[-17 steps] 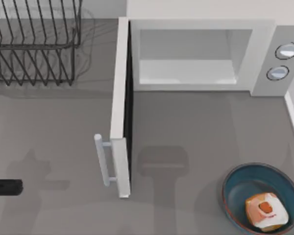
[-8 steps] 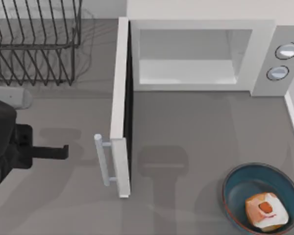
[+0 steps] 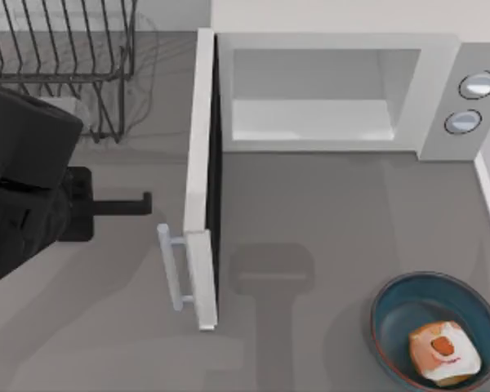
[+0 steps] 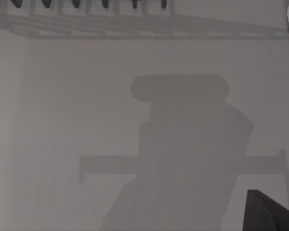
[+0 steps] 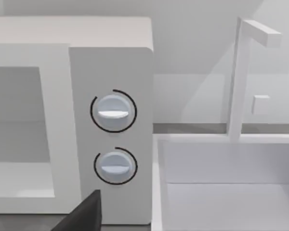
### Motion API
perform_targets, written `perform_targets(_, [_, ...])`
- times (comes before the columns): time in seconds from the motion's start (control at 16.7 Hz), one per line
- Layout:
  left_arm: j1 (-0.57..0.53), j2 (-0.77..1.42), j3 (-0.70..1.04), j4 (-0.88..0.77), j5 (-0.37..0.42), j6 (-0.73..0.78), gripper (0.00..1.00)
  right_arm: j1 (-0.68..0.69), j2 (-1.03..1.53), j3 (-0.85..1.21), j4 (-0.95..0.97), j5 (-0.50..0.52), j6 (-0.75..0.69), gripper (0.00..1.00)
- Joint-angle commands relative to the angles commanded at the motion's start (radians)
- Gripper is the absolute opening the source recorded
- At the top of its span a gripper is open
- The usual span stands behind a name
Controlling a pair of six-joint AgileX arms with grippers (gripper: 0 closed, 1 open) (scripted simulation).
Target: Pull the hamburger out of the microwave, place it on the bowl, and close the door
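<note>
The small tan-orange and cream hamburger (image 3: 443,351) with its orange-red patch lies inside the round blue-teal bowl (image 3: 392,314) with the thin reddish-brown rim, at about five o'clock on the grey table (image 3: 327,229) in the top view. The large boxy white microwave (image 3: 437,82) stands at about one o'clock, its pale cavity bare and its two round grey-blue knobs (image 5: 113,111) on the side panel. The tall flat white door (image 3: 200,180) stands swung wide open, edge-on toward six o'clock, with its pale bar handle (image 3: 170,265) on the outer face.

The left gripper (image 3: 135,204) reaches in from nine o'clock, its dark tip just beside the door's outer face and near the handle, not touching either; whether its jaws are open or closed cannot be told. A black wire dish rack (image 3: 57,49) sits at about eleven o'clock behind the left arm. In the right wrist view, a dark part of the right gripper (image 5: 84,214) shows in front of the microwave's knob panel, and its jaws' state cannot be told.
</note>
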Motion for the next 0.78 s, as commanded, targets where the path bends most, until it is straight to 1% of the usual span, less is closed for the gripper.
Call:
perform_targets(0.18, [0.004, -0.003, -0.005, 0.005, -0.001, 0.001, 0.0, 0.0, 0.0, 0.0, 0.0, 0.0, 0.0, 1.0])
perform_targets(0.36, [0.003, 0.025, -0.058, 0.073, -0.001, 0.002, 0.0, 0.0, 0.0, 0.0, 0.0, 0.0, 0.0, 1.0])
perform_targets(0.66, [0.003, 0.105, -0.228, 0.354, 0.001, 0.004, 0.0, 0.0, 0.0, 0.0, 0.0, 0.0, 0.0, 1.0])
perform_targets(0.78, [0.004, 0.132, -0.292, 0.44, 0.003, 0.005, 0.0, 0.0, 0.0, 0.0, 0.0, 0.0, 0.0, 1.0])
